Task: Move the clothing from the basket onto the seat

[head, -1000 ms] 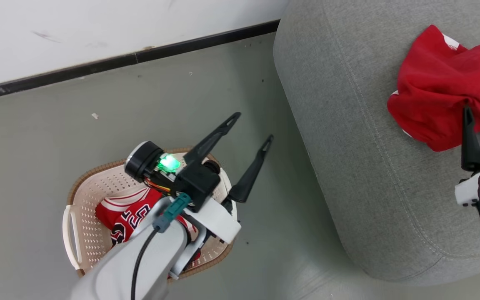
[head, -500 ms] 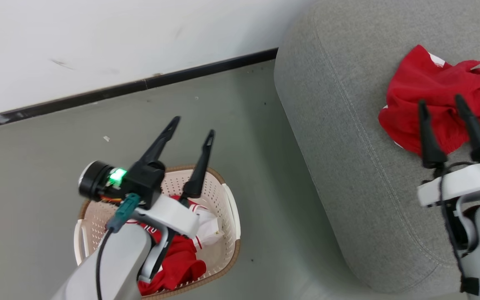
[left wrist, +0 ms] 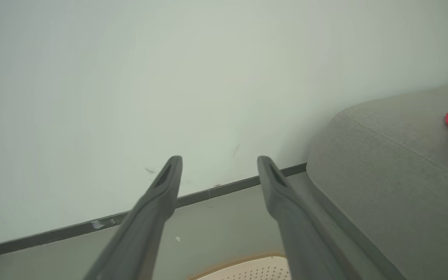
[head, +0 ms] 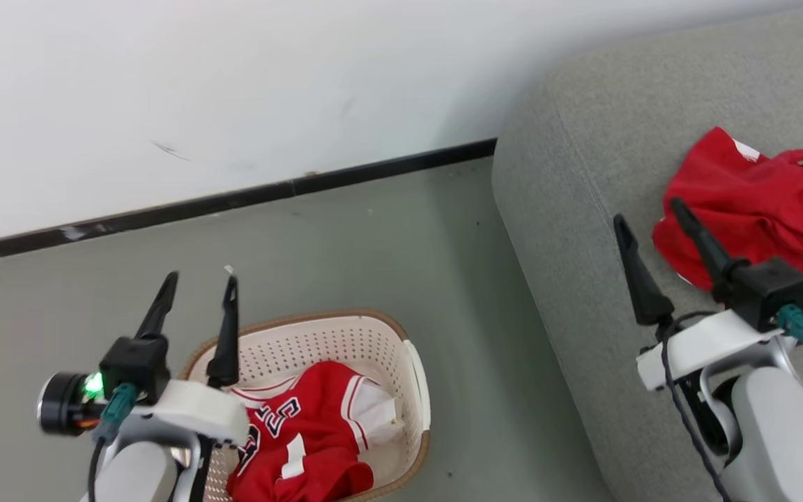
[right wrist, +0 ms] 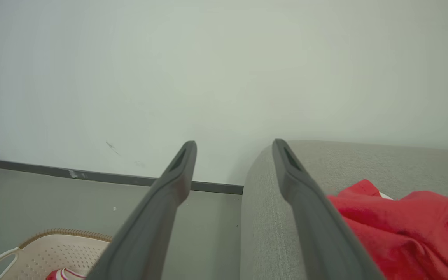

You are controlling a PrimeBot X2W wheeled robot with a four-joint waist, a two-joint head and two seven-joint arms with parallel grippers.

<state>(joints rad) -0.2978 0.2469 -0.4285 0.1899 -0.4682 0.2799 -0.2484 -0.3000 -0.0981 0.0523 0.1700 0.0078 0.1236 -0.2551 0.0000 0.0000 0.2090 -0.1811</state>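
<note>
Grey floor | one basket, one jersey | seat, one garment | left tool, right tool released

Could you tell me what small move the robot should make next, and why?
Probably tilt the open left gripper down toward the jersey, which lies in the basket while the gripper points at the wall. One red garment already rests on the seat, so the jersey is what remains.

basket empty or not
Not empty: a red jersey lies crumpled inside the basket.
</note>
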